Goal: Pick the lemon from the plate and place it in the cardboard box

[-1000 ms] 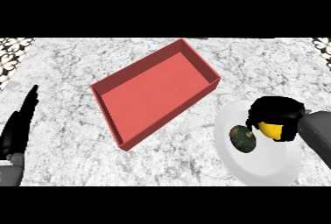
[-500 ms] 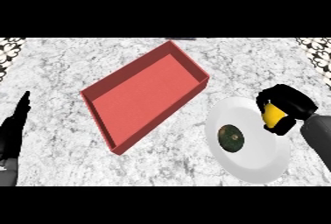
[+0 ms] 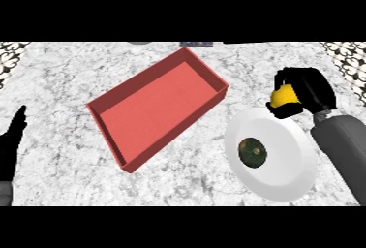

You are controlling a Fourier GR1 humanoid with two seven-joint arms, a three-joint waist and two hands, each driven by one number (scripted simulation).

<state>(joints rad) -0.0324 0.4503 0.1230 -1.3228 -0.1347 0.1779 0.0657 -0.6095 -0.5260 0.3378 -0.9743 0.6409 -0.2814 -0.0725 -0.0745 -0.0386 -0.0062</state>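
Observation:
My right hand (image 3: 309, 89) is curled round the yellow lemon (image 3: 283, 97) and holds it just past the far edge of the white plate (image 3: 286, 169). A dark green avocado (image 3: 252, 150) still lies on that plate. The red, shallow box (image 3: 160, 104) sits to the left of the hand, lying diagonally on the marble counter, with nothing inside it. My left hand (image 3: 13, 140) rests open at the left edge, fingers up.
The counter is white-grey marble. A patterned dark border runs along its far left (image 3: 10, 51) and far right (image 3: 346, 53) corners. My grey right forearm (image 3: 342, 145) is to the right of the plate.
My right hand has lifted the lemon off the plate and carried it up and away from the avocado. The view has shifted, so box and plate sit lower and more to the left.

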